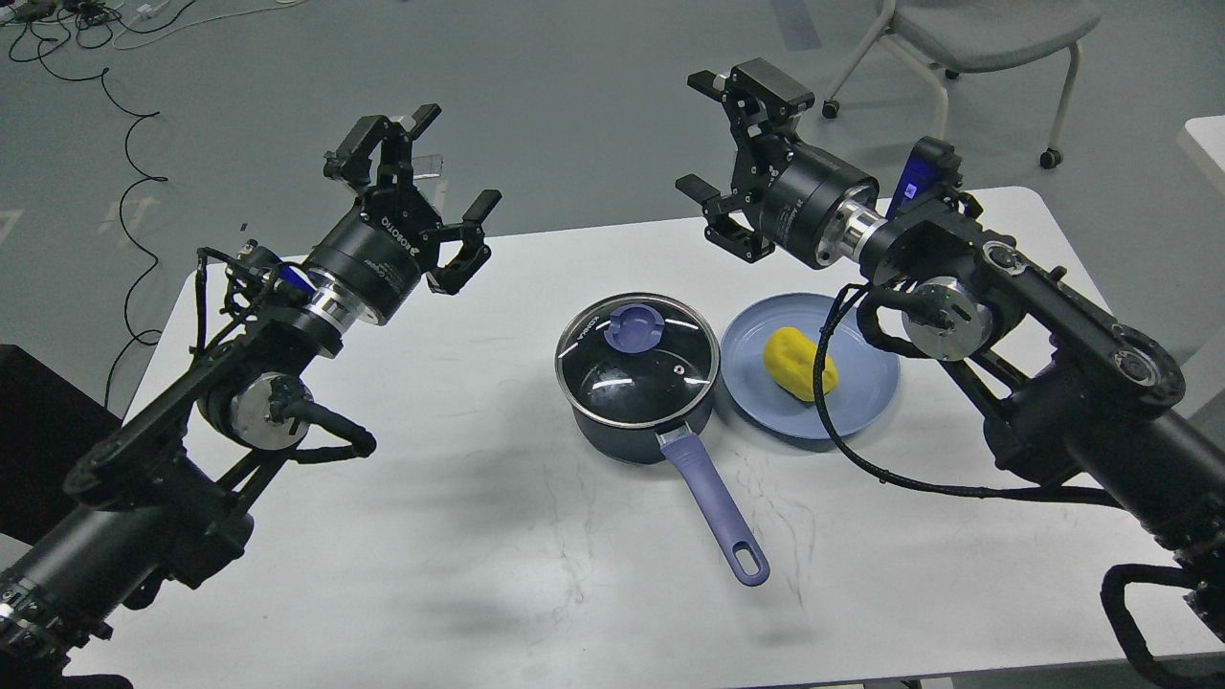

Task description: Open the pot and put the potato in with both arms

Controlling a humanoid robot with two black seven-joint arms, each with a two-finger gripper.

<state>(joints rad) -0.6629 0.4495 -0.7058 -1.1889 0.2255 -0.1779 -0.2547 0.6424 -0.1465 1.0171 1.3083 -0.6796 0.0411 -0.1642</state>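
One pot [636, 397], one lid [638, 359], one potato [800, 363], one plate [866, 383], one chair [986, 29] counted; two grippers noted: left gripper [433, 177], right gripper [716, 144].

"ROBOTIQ" printed in white on the left gripper [421, 182] body

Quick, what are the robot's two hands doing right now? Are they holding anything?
Left hand: open, holding nothing, up over the table's far edge.
Right hand: open, holding nothing, up behind the pot.

Head view, down onto table [478, 574]
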